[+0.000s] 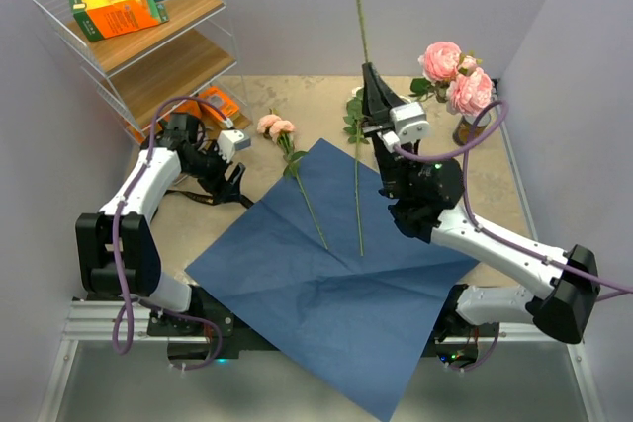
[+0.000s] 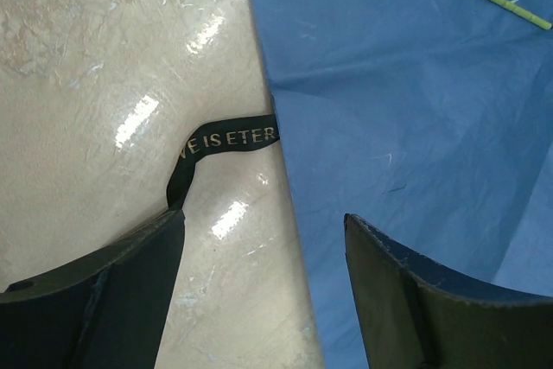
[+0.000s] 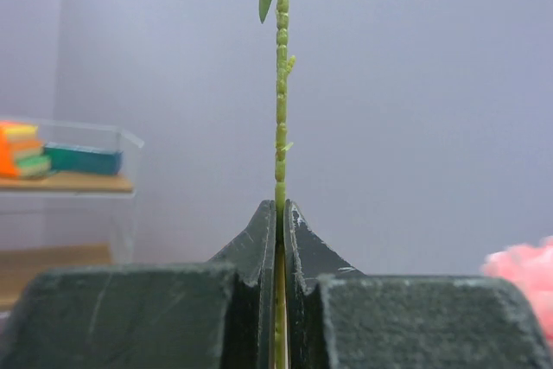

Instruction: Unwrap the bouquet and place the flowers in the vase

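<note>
The bouquet lies unwrapped: its blue paper (image 1: 326,284) is spread flat on the table. One of the flowers, a pink rose (image 1: 275,126), lies with its stem across the paper's far part. My right gripper (image 1: 373,81) is raised and shut on a long green stem (image 3: 281,84) that runs up out of the top view; its bloom is out of view. Two more pink roses (image 1: 457,76) stand upright at the back right in a small brown vase. My left gripper (image 2: 263,239) hangs open over the paper's left edge (image 2: 406,127), near the black ribbon (image 2: 229,140).
A wire shelf (image 1: 129,37) with orange boxes stands at the back left, with an orange packet (image 1: 223,101) at its foot. The small brown vase (image 1: 470,130) sits by the right wall. Walls close in on the left, back and right.
</note>
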Robot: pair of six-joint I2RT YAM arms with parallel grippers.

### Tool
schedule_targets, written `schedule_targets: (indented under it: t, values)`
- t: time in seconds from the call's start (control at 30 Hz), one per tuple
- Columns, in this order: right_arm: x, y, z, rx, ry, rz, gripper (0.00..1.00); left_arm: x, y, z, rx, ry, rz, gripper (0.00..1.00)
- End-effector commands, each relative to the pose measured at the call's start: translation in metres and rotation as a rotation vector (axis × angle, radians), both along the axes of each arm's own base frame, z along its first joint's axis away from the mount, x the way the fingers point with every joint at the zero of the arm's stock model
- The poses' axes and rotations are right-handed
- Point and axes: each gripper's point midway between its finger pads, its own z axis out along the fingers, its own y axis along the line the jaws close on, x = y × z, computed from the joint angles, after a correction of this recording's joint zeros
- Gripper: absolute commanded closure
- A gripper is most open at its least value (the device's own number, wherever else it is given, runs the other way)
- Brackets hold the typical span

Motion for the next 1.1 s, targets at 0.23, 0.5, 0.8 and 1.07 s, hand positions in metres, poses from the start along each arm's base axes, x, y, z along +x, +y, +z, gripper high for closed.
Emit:
schedule_targets:
  t: [0.23, 0.5, 0.8, 1.07]
  values:
    - [0.001, -0.069, 0.030, 0.149, -0.307, -0.414, 1.00, 0.027, -0.007, 0.010, -0.052, -0.036, -0.033, 0.22]
    - [0.046, -0.082, 0.022, 0.220, -0.355, -0.496, 1.00, 0.039, -0.011, 0.022, -0.075, -0.077, -0.070, 0.22]
    - [0.031, -0.042, 0.013, 0.161, -0.289, -0.275, 1.00, 0.051, -0.035, 0.067, -0.221, -0.140, -0.064, 0.22]
    - [-0.009, 0.025, 0.002, 0.159, -0.015, 0.316, 1.00, 0.063, -0.095, 0.131, -0.287, -0.258, -0.095, 0.23]
